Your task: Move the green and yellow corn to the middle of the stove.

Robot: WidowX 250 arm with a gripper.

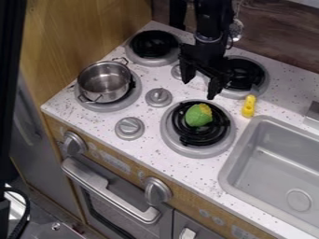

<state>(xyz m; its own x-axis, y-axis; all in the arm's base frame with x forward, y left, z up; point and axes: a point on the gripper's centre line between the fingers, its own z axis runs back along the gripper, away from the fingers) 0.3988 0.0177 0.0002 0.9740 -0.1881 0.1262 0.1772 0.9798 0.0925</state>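
The green and yellow corn is sitting on the black grate of a front burner, just in front of the claw on the camera side and apart from it. The yellow bit is facing up and a little toward the sink side, with the rounded green part taking up most of what's showing. The claw itself is hanging over the stovetop with its two fingers spread, and there's nothing pinched between them.

Off to the claw's left as the camera is seeing it, a shiny metal pot is standing upright on another burner. A black-topped burner is sitting up and left of the claw, and one more is lying just beside it on the right, partly tucked behind the arm. Three gray knobs are dotting the counter: one right by the claw, another left of it, and a third lower left.

Right of the claw and slightly lower, a small yellow toy piece is lying between the burners and the gray sink. Way down below the claw, the oven handle is running across the wood-look front.
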